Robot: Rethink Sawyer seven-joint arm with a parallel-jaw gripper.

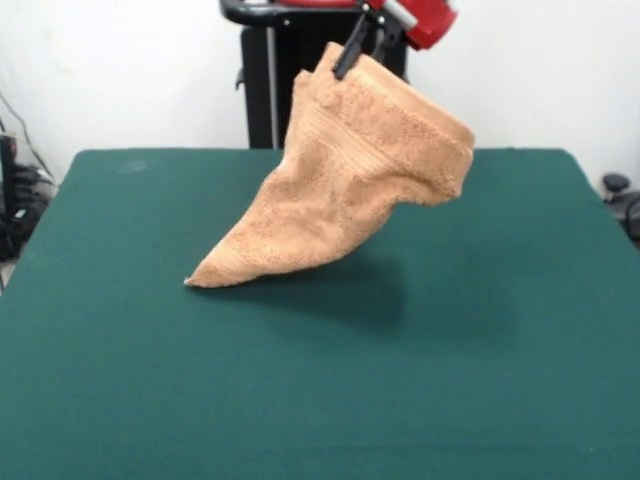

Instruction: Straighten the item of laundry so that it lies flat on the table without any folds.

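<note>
The item of laundry [350, 185], an orange-tan terry towel, hangs in the air in the front view, lifted by one top corner. My gripper [352, 55] is shut on that corner near the top of the picture. The cloth drapes down and to the left in folds, and its lowest tip [200, 281] touches the green table [320, 380]. A ribbed band runs across the upper part, and the right side bulges out in a loose fold [445, 165].
The table's dark green cloth spreads well beyond the towel on all sides. A black stand [270, 90] rises behind the far edge. Dark cables and gear sit off the table at the left [15, 215] and right [620, 200].
</note>
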